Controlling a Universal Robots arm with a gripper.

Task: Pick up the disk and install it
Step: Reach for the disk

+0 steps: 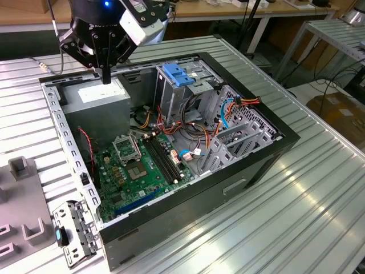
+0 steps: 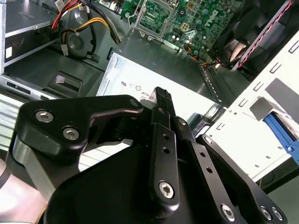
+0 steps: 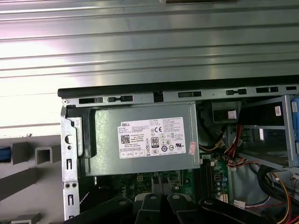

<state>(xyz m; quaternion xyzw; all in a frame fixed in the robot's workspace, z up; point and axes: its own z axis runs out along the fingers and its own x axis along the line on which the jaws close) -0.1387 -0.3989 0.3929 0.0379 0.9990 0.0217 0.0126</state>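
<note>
Your gripper [image 1: 106, 75], closed tight on nothing, hangs upper left above the grey power supply [image 1: 97, 96], by the case rim [image 1: 54, 108]. The drive cage [image 1: 171, 97] and cables [image 1: 214, 134] crowd centre. In the first wrist view, what may be the disk [image 3: 3, 154] shows blue beside the grey fixture [image 3: 23, 179].

- open black desktop computer case [image 1: 283, 138] lying on its side on the ribbed metal bench [image 1: 319, 217];
- grey power supply [image 1: 100, 98] with a white sticker, in a corner of the case;
- green motherboard [image 1: 140, 171] on the case floor;
- bare blue plastic bracket [image 1: 178, 74] atop the metal drive cage [image 1: 171, 97];
- red, orange and yellow cables [image 1: 249, 101] strung around the cage;
- grey moulded fixture [image 1: 23, 220] at the exterior view's left, a slotted metal plate [image 1: 74, 231] beside it
</note>
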